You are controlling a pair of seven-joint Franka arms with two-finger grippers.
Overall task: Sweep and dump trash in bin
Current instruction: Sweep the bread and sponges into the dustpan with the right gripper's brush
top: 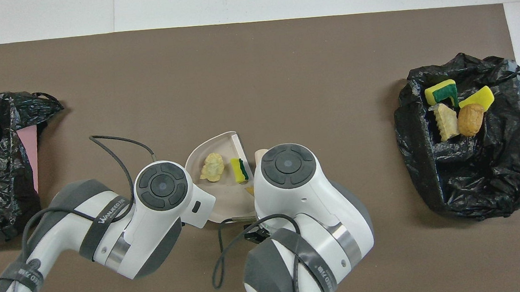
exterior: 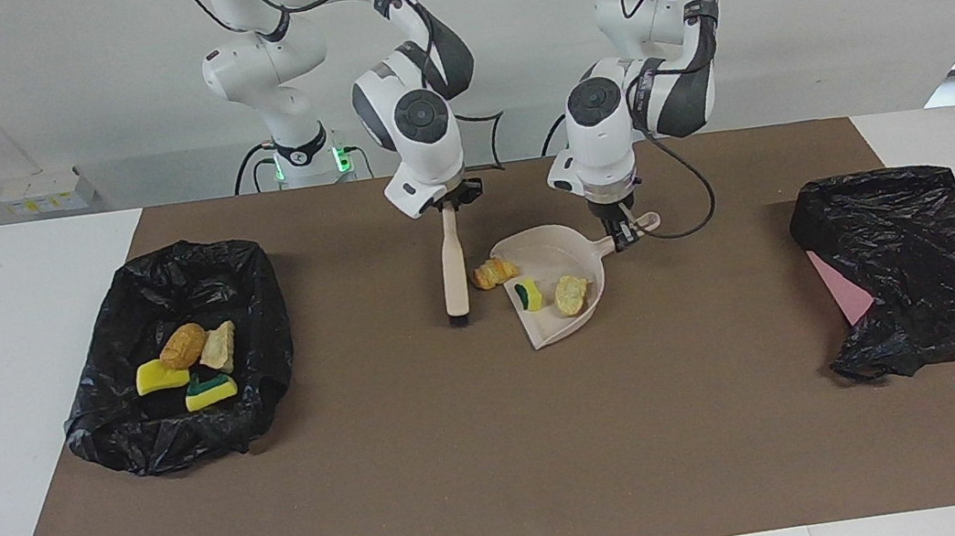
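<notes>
In the facing view, the right gripper (exterior: 445, 208) was seen clamped on the top of the beige brush (exterior: 451, 264), which slanted forward with its dark bristles at the mat, beside the dustpan (exterior: 554, 324) toward the right arm's end of the table; the left gripper (exterior: 623, 231) was closed on the dustpan handle (exterior: 640, 226), its wrist pointing straight down; a green-backed sponge piece (exterior: 526, 296) and a pale bread chunk (exterior: 571, 293) lay in the pan, while a tan croissant-like scrap (exterior: 493, 272) rested at the pan's rim, and whether it was inside could not be told; four more scraps (exterior: 186, 365) lay in the black-lined bin (exterior: 249, 270) at the right arm's end; a second black bag (exterior: 920, 265) lay at the left arm's end. The scraps were judged light, soft and unbreakable, likely to tumble or bounce rather than slide, so they would best be moved by pushing low with the bristles, and the pan would best be carried level by its handle.

In the overhead view, both wrists covered the grippers; only the pan's open end (top: 215, 145) showed between them, with the sponge piece (top: 239, 170) and bread chunk (top: 212, 167) lying apart inside; the brush tip (top: 260, 154) peeked out just beside the pan's lip; the bin (top: 504, 190) lay well apart, toward the right arm's end.
</notes>
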